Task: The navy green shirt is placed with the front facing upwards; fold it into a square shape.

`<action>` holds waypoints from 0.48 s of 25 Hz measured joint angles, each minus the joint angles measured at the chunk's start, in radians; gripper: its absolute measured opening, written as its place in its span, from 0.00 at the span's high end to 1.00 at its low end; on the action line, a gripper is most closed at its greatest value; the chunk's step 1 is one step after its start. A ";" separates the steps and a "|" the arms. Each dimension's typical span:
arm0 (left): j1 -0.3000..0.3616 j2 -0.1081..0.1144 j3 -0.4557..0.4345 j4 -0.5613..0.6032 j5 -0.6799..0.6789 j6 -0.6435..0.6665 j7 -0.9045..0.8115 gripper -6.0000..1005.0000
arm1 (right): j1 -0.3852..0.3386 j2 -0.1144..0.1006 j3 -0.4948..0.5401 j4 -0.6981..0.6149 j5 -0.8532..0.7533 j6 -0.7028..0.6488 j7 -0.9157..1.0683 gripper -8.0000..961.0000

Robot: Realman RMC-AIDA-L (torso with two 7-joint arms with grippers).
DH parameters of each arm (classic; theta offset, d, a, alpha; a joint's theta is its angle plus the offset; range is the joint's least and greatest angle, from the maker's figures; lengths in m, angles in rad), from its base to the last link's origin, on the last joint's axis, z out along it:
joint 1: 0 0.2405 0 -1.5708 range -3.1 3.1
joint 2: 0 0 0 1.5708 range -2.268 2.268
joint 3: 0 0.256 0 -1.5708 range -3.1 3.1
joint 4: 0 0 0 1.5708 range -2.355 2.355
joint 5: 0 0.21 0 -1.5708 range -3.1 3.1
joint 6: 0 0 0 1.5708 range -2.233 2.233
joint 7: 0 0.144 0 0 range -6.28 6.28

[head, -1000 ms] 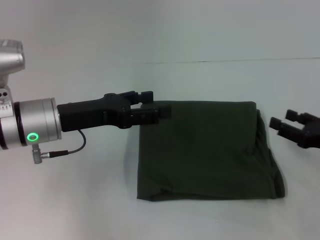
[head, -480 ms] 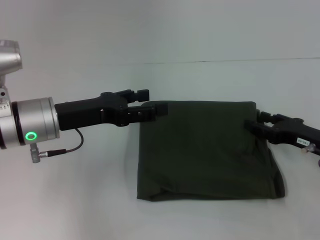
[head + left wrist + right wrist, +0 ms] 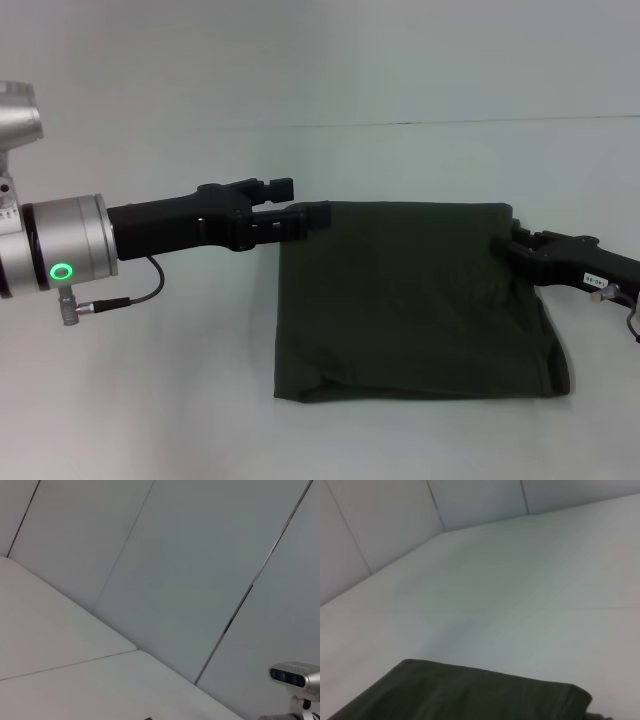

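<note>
The navy green shirt [image 3: 410, 300] is lying folded on the white tabletop [image 3: 150, 400], pale panelled walls [image 3: 200, 580] behind. Left gripper [image 3: 310, 217] is open above the table and right gripper [image 3: 500, 245] is at the shirt's far corner; can't tell its grip.

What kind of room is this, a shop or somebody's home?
Probably a robot test lab, not a home: a bare white table, plain panelled walls, a mounted camera, and only a folded navy green shirt between two robot arms.
</note>
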 joint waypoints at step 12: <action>0.002 -0.001 0.000 -0.001 0.000 -0.014 0.000 0.10 | -0.003 -0.003 -0.003 -0.005 0.000 0.014 0.002 0.87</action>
